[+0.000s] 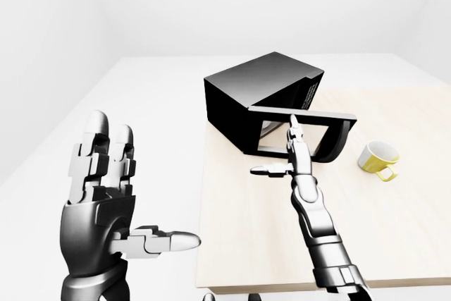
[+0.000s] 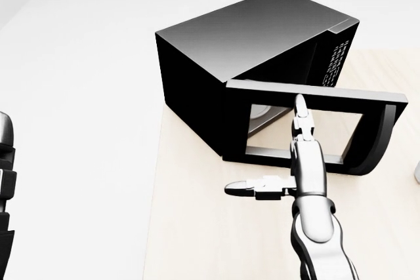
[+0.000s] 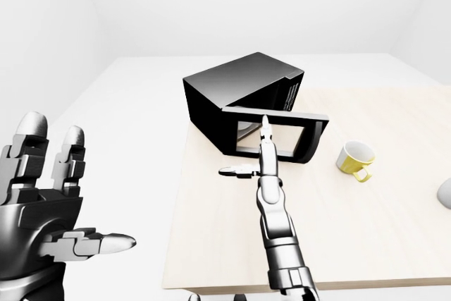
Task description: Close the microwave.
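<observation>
The black microwave (image 2: 252, 40) stands at the table's far left corner, in the upper middle of the head view. Its windowed door (image 2: 341, 96) hangs part-way open, swung out to the right of the body. My right hand (image 2: 275, 155) is open, its long fingers (image 2: 302, 119) stretched flat against the door's window and the thumb pointing left. My left hand (image 1: 141, 188) is raised at the lower left of the left-eye view, open and empty, off the table's left side.
A pale wooden table (image 2: 197, 227) carries the microwave. To the right of the door, a yellow and white mug (image 1: 377, 160) lies on its side. A small grey thing (image 3: 445, 192) shows at the right edge of the right-eye view.
</observation>
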